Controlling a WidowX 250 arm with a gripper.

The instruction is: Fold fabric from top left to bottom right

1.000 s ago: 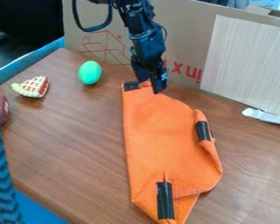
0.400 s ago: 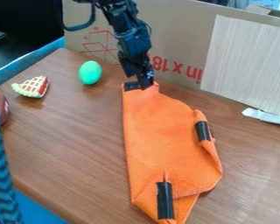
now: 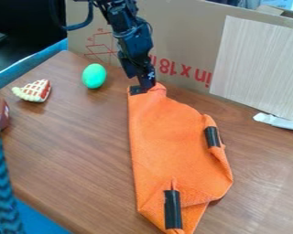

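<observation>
Having our black gripper [image 3: 141, 83] at the top-left corner of the orange fabric [image 3: 167, 137], fingers parted, contact unclear, we've got it lengthwise on the wooden table [image 3: 69, 146], right edge bunched, bottom end tapered.

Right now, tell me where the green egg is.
In the camera view, the green egg sits at upper left, between the pie slice and the gripper.
</observation>
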